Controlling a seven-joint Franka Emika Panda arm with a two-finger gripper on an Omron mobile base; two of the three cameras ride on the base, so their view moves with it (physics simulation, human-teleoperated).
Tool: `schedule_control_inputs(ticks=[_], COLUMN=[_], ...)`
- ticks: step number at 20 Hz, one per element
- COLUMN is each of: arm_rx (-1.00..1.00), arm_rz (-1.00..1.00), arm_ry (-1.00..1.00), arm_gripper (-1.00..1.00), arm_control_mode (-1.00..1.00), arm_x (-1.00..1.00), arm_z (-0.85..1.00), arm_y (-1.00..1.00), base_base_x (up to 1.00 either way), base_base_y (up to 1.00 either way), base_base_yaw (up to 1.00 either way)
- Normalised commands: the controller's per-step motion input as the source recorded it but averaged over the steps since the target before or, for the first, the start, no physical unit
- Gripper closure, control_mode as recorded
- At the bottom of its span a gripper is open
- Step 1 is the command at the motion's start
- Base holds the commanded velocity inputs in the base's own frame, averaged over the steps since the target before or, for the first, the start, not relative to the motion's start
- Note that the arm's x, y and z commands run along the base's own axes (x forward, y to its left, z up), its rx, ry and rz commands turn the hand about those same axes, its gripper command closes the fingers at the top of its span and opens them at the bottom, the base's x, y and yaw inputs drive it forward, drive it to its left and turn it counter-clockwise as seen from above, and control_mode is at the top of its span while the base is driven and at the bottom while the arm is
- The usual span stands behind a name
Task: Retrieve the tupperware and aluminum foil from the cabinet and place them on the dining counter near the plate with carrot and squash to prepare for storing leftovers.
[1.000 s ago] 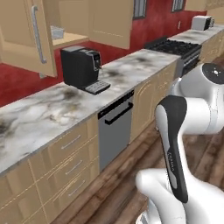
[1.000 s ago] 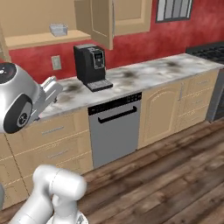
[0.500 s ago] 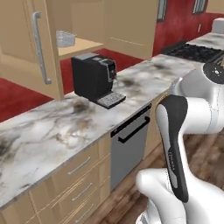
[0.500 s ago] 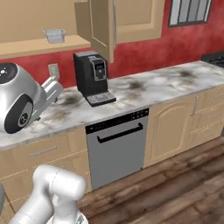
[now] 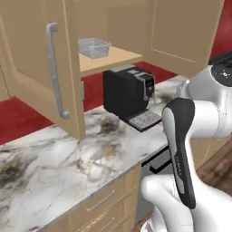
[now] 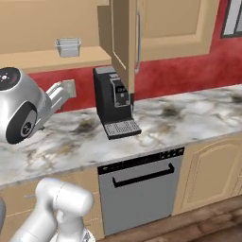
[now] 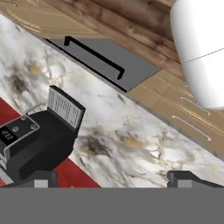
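Note:
The cabinet stands open over the wall counter, with one door swung out in each base view. On its lower shelf sits the tupperware, a small grey translucent tub. My gripper is open with nothing between its fingertips. It hangs in front of the marble counter, short of the coffee machine, well below the shelf. The aluminum foil, the dining counter, the plate, the carrot and the squash are out of view.
A black coffee machine stands on the marble wall counter under the shelf, also seen from above. A grey dishwasher with a black handle sits below the counter. The open doors jut out over the counter.
The whole picture has shifted: the base has driven closer to the cabinet and coffee machine, which now look larger and nearer. The gripper has stayed open.

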Motion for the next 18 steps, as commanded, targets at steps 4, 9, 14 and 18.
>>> schedule_control_inputs(ticks=[4,9,14,18], arm_rx=[0.00,0.00,0.00,0.00], arm_rz=[0.00,0.00,0.00,0.00], arm_ry=[0.00,0.00,0.00,0.00], arm_gripper=[-1.00,-1.00,-1.00,-1.00], arm_control_mode=[1.00,1.00,1.00,1.00], arm_x=[0.00,0.00,0.00,0.00], arm_z=[0.00,0.00,0.00,0.00], arm_y=[0.00,0.00,0.00,0.00], base_base_x=[0.86,0.84,0.86,0.91], base_base_y=[-0.06,-0.04,-0.11,-0.11], base_base_yaw=[0.33,0.35,0.37,0.38])
